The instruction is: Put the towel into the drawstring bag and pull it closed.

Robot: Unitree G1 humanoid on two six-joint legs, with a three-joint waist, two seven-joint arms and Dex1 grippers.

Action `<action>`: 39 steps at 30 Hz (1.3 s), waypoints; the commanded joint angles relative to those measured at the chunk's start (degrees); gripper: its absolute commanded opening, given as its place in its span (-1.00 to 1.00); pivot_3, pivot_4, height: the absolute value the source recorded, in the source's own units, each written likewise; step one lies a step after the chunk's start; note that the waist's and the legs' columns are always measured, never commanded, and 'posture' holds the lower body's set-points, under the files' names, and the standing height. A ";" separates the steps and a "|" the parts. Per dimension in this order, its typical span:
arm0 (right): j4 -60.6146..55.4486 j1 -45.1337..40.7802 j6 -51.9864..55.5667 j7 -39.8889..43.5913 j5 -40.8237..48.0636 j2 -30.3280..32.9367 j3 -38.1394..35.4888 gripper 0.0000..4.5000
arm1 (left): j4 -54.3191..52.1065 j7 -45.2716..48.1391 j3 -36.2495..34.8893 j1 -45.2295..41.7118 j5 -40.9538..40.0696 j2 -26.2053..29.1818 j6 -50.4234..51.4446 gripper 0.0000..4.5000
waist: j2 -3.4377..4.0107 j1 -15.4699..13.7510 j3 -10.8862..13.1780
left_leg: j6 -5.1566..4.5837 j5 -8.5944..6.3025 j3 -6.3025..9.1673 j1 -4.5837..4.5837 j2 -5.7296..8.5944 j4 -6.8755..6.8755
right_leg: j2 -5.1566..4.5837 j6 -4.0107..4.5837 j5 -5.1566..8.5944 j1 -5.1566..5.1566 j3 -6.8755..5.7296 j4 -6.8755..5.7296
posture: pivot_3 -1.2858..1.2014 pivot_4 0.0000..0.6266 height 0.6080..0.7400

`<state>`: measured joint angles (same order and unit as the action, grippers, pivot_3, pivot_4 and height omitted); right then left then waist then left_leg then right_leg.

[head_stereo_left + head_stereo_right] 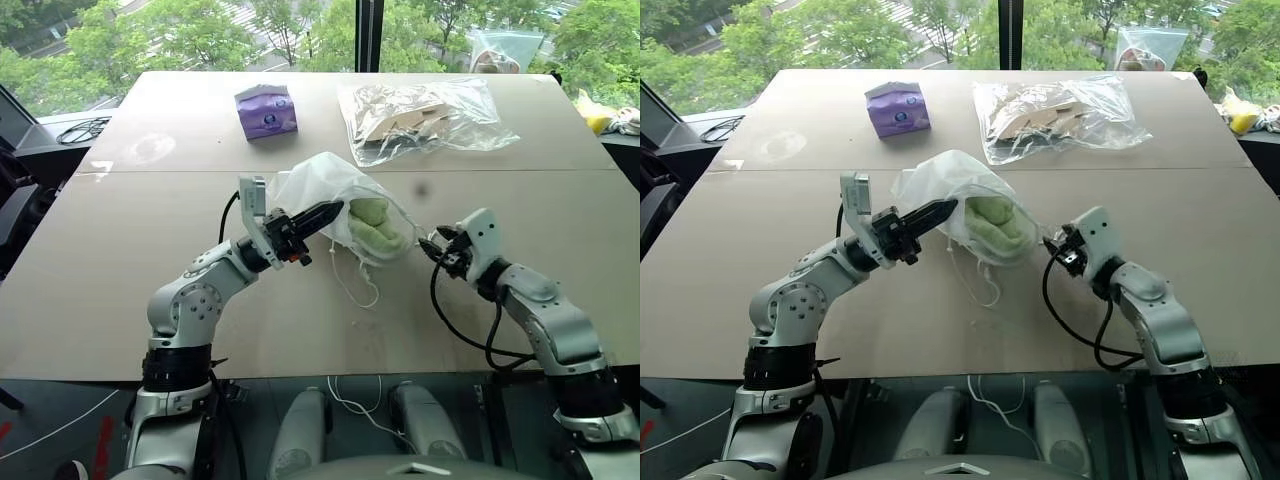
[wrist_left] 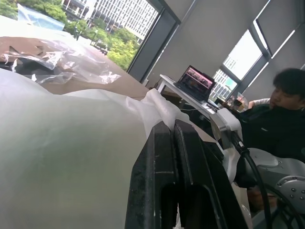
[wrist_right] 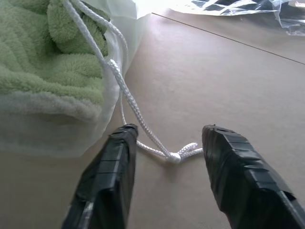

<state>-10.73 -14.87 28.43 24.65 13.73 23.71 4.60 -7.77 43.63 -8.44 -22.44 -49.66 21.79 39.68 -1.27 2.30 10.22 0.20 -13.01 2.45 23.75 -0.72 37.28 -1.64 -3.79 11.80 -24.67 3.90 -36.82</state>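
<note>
The white translucent drawstring bag (image 1: 318, 185) is held up over the middle of the table, its mouth facing right. The light-green towel (image 1: 376, 226) sits inside the mouth, also seen close up as fluffy green terry towel (image 3: 43, 62). My left gripper (image 1: 326, 213) is shut on the bag's fabric at the left side of the mouth; in the left wrist view its fingers (image 2: 164, 143) press together against the white cloth (image 2: 66, 157). My right gripper (image 3: 170, 130) is open just right of the bag, low over the table, with the white cord's knot (image 3: 180, 154) lying between its fingers.
A purple tissue pack (image 1: 266, 110) and a clear plastic bag with tan contents (image 1: 420, 118) lie at the back of the table. A loose cord loop (image 1: 362, 290) hangs from the bag toward the table's near edge. A person (image 2: 281, 109) sits beside a laptop (image 2: 195, 81).
</note>
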 commanded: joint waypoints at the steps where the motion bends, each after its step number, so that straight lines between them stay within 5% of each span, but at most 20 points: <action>1: 0.00 -1.37 -1.66 -0.50 -1.39 -0.86 -0.08 0.19 | -1.10 0.60 -0.48 -0.62 -0.25 0.17 -0.61 -1.00 | 0.00 -0.05 0.00 | 0.00 0.00 0.00 0.01 0.01 0.00 | -0.01 0.00 0.00 0.00 0.00 0.00 | 0.03 -0.52 1.00; 6: 2.77 -3.14 -3.74 -3.47 -3.24 -4.19 -1.49 0.19 | -1.12 0.59 -0.48 -0.59 -0.10 0.17 -0.72 -1.00 | 0.00 0.05 0.00 | 0.00 0.00 0.00 -0.01 0.01 0.00 | -0.01 0.00 0.00 0.00 0.00 0.00 | 0.03 -0.52 1.00; 9: 4.57 -3.89 -5.79 -6.03 -4.17 -6.51 -2.33 -0.15 | -1.08 0.64 -0.46 -0.56 -0.01 0.12 -0.84 -1.00 | 0.00 0.04 0.00 | 0.00 0.00 0.00 -0.01 0.00 0.00 | -0.01 0.05 -0.04 0.00 0.00 -0.01 | 0.03 -0.52 1.00; 13: 5.26 -3.50 -8.03 -9.34 -6.48 -8.34 -2.91 -0.96 | -0.97 0.23 -0.53 -0.51 0.39 -0.05 -1.25 -1.00 | 0.00 0.03 0.00 | 0.00 0.00 0.00 0.00 0.01 0.00 | -0.01 0.07 -0.05 0.00 0.00 -0.01 | 0.03 -0.52 1.00; 23: -0.51 -8.84 -4.33 -13.92 -4.85 -8.16 -10.58 -0.98 | 3.44 -3.57 0.76 -2.58 6.37 -0.20 -2.03 -1.00 | 0.01 0.16 0.00 | 0.00 0.00 0.01 -0.01 0.01 0.00 | -0.01 0.08 -0.07 0.00 0.00 -0.03 | 0.03 -0.52 1.00; 26: -1.86 -9.71 -2.14 -14.37 -4.58 -8.38 -10.53 -1.00 | 1.87 -0.46 1.43 -1.38 6.85 1.26 -2.38 -0.66 | 0.01 0.13 0.00 | 0.00 0.00 0.01 -0.01 0.01 -0.08 | -0.01 0.09 -0.07 -0.01 0.00 -0.03 | 0.03 -0.52 1.00; 30: -3.13 -8.80 -0.75 -14.37 -4.57 -8.86 -9.99 -1.00 | 2.40 -0.81 -1.46 -1.45 6.76 2.79 -3.08 0.09 | 0.01 0.07 0.00 | 0.00 0.00 0.03 -0.01 0.01 -0.10 | -0.01 0.10 -0.07 -0.01 -0.01 -0.03 | 0.03 -0.52 1.00; 35: -4.06 -7.84 0.26 -14.15 -4.69 -9.00 -9.77 -1.00 | -1.12 2.94 -5.39 2.04 0.04 7.17 2.60 0.09 | 0.02 0.28 0.00 | 0.00 0.00 0.00 -0.02 0.00 -0.08 | -0.02 0.09 -0.07 -0.02 0.00 -0.03 | 0.03 -0.52 1.00; 39: -4.00 -8.18 0.70 -14.24 -4.62 -9.12 -9.87 -1.00 | -3.38 5.04 0.46 6.74 4.95 10.03 2.25 0.09 | 0.03 0.07 0.00 | 0.00 0.00 0.00 -0.02 0.00 -0.10 | -0.03 0.10 -0.07 -0.02 0.00 -0.03 | 0.03 -0.52 1.00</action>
<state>-11.62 -22.36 29.30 10.69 8.78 14.57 -4.84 -8.56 47.62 -10.77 -16.31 -46.26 31.65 42.19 -1.24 2.37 10.22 0.21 -13.01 2.46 23.72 -0.71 37.19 -1.67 -3.68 11.73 -24.69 3.89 -36.86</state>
